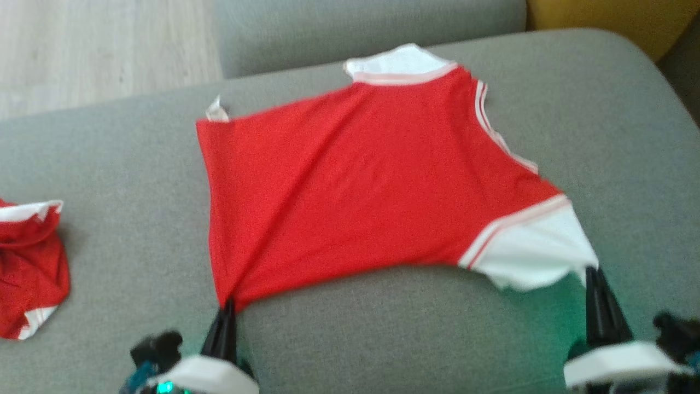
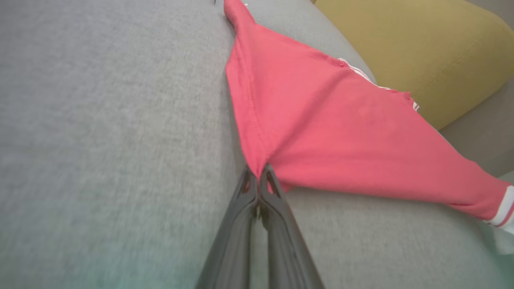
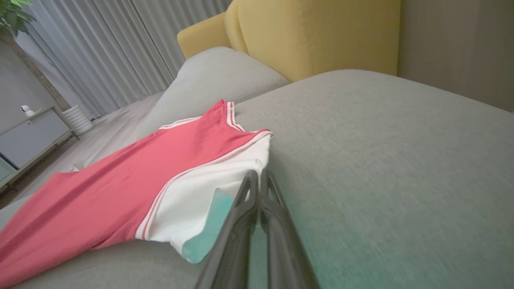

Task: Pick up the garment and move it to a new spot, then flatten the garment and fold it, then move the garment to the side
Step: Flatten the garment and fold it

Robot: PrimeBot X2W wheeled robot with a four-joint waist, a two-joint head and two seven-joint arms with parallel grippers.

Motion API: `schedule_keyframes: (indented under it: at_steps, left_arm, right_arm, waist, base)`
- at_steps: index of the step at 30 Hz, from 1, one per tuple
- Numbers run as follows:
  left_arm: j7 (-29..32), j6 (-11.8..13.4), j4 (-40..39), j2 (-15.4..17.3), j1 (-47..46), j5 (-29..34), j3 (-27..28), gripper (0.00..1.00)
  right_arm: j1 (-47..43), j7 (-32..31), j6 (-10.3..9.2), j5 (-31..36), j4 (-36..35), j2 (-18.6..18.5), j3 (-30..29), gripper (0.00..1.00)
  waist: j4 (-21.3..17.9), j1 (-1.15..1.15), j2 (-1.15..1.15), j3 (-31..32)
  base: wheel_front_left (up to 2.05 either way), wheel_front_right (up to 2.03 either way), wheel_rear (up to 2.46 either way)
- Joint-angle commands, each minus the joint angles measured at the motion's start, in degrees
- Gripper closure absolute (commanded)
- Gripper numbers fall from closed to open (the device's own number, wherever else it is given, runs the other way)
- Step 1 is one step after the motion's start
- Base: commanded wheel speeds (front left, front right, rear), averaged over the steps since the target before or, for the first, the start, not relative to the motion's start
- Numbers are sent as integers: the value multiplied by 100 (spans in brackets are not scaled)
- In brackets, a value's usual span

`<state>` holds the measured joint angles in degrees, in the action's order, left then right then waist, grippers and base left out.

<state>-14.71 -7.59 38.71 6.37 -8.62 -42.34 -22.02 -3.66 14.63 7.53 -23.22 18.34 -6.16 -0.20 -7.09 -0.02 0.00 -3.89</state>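
On the grey seat cushion (image 1: 612,109) in front of the rig, I see the garment (image 1: 372,180) lying spread out and mostly flat. It is a red shirt with white sleeves and striped trim. Its collar end points to my right and its hem to my left.

Left gripper (image 1: 228,304): closed. Its two dark fingers are pinched together on the near corner of the hem. In the left wrist view the red fabric (image 2: 341,132) gathers into creases that run straight to the fingertips (image 2: 259,173), so this corner is clamped.

Right gripper (image 1: 594,273): closed, fingers pressed together. The tips sit at the outer edge of the near white sleeve (image 1: 533,251). In the right wrist view the sleeve (image 3: 209,188) meets the fingertips (image 3: 259,175), but I cannot tell whether any fabric is caught between them or whether they only touch it.

The far sleeve (image 1: 396,61) lies close to the cushion's rear edge. A small white tag (image 1: 217,109) sticks out at the far hem corner.

A second red garment (image 1: 27,268) with white trim sits bunched at my far left on the same cushion, well apart from the shirt. Behind the seat cushion is a grey back cushion (image 1: 355,27), and beyond it, at the left, pale wood flooring (image 1: 82,49). A yellow cushion (image 3: 313,36) stands past the collar end. The right wrist view also takes in grey curtains (image 3: 120,44) and a low cabinet (image 3: 28,136).
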Motion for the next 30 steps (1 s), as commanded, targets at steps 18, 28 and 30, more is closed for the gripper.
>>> schedule_keyframes:
  at_steps: [18,28,30]
  left_arm:
    - [-29,10,-1085,-111,669,398,705,100]
    - [-29,10,-547,-156,-437,430,332,100]
    - [-29,10,-426,-182,-631,411,293,100]
  right_arm:
    - [-352,37,-4,-137,-605,-65,-366,100]
    - [1269,17,-4,-33,140,-280,70,100]
    - [1544,18,-4,-26,348,-336,134,100]
  waist:
    - [210,2,0,372]
    - [440,2,0,-335]
    - [477,2,0,-435]
  base:
    - [0,0,0]
    - [0,0,0]
    - [0,0,0]
